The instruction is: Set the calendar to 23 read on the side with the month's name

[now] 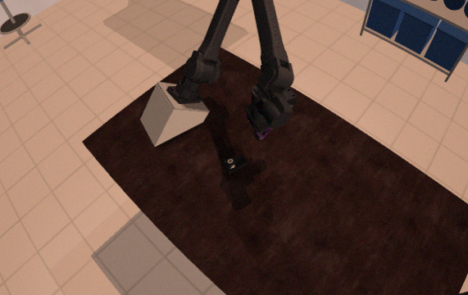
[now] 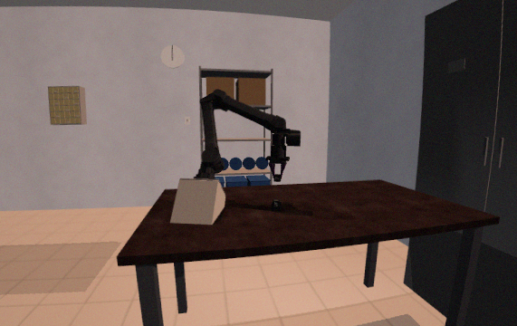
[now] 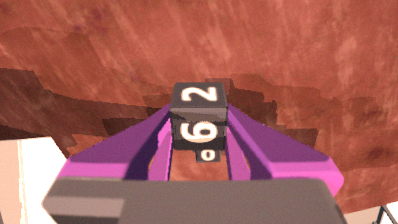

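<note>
My gripper [image 1: 263,133] [image 2: 277,177] [image 3: 198,111] is shut on a black cube [image 3: 199,95], with purple fingers on its two sides, high above the table. In the wrist view this cube shows a white 2 on its upper face and a 6 or 9 below it, both turned sideways. The small dark tray [image 1: 240,161] lies on the table below the gripper, in the arm's shadow. The other black cube [image 1: 229,161] [image 3: 207,155] is at the tray with a 0 on top; a mark on its side is too small to read. In the wrist view the held cube hides most of the tray.
A pale wedge-shaped block [image 1: 167,120] [image 2: 196,201] stands by the arm's base on the dark table [image 1: 320,184] [image 2: 353,204]. The table's long edge lies behind the gripper in the top view. Shelves and a dark cabinet stand away from the table.
</note>
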`<action>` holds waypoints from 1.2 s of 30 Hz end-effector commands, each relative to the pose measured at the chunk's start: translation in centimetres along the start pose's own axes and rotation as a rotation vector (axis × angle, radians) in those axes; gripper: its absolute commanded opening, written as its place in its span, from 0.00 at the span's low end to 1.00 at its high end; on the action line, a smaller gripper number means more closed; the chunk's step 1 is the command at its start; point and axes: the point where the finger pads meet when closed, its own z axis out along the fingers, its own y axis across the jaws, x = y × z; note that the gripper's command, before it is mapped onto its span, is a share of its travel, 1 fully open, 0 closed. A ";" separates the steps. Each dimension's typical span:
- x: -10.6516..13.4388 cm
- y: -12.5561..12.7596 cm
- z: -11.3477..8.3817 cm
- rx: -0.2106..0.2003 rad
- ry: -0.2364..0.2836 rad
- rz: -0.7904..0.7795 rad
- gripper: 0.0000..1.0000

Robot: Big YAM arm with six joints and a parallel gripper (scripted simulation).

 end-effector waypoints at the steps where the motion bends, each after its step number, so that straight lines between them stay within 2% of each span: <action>1: -1.5 -2.2 -2.2 0.071 -0.007 -0.172 0.26; 6: -2.3 -1.9 -1.8 0.057 -0.005 -0.293 0.26; 10: -2.0 -2.0 -2.2 0.070 -0.002 -0.368 0.26; 13: -2.7 -1.8 -1.8 0.058 -0.002 -0.455 0.26; 16: -2.7 -1.8 -1.7 0.058 -0.002 -0.457 0.26; 18: -2.2 -2.0 -2.3 0.075 0.002 -0.493 0.26; 21: -3.0 -1.7 -1.8 0.061 0.000 -0.566 0.26; 36: -2.8 -1.8 -2.0 0.066 0.003 -0.592 0.26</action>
